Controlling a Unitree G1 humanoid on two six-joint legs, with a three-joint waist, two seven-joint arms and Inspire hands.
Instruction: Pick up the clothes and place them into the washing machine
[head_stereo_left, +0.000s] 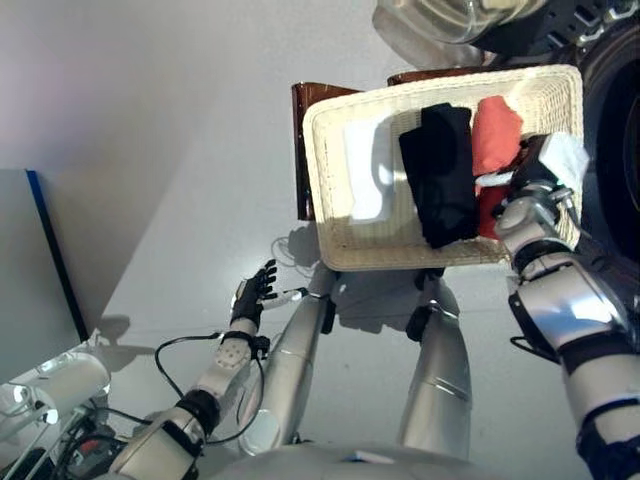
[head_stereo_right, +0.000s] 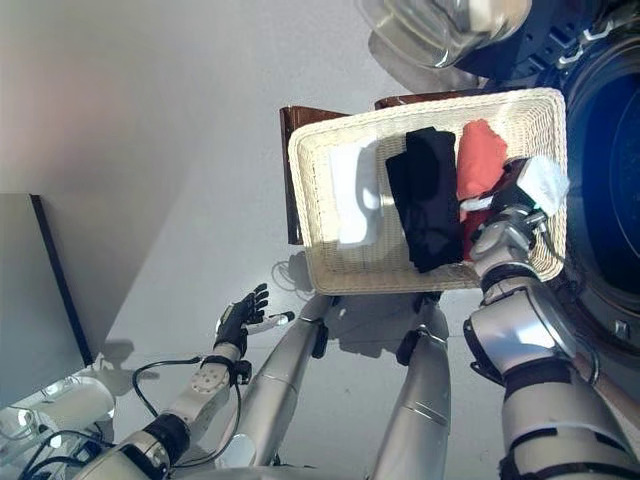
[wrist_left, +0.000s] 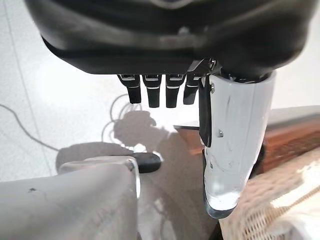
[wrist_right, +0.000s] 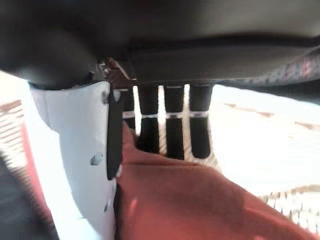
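A cream wicker basket (head_stereo_left: 330, 200) holds a white cloth (head_stereo_left: 365, 170), a black cloth (head_stereo_left: 440, 175) and an orange-red cloth (head_stereo_left: 495, 135) side by side. My right hand (head_stereo_left: 530, 195) reaches into the basket's right end, over the red cloth. In the right wrist view its fingers (wrist_right: 175, 130) point straight down onto the red cloth (wrist_right: 200, 200), with the white-covered thumb beside it, and the hand is partly closed. My left hand (head_stereo_left: 255, 290) hangs low over the floor, left of the basket, open and holding nothing; its straight fingers (wrist_left: 157, 92) show in the left wrist view.
The washing machine (head_stereo_left: 615, 120) stands at the right, its dark drum opening (head_stereo_right: 610, 160) next to the basket and its glass door (head_stereo_left: 450, 20) swung out at the top. A brown wooden stand (head_stereo_left: 300, 150) carries the basket. A grey panel (head_stereo_left: 30, 260) stands at the left.
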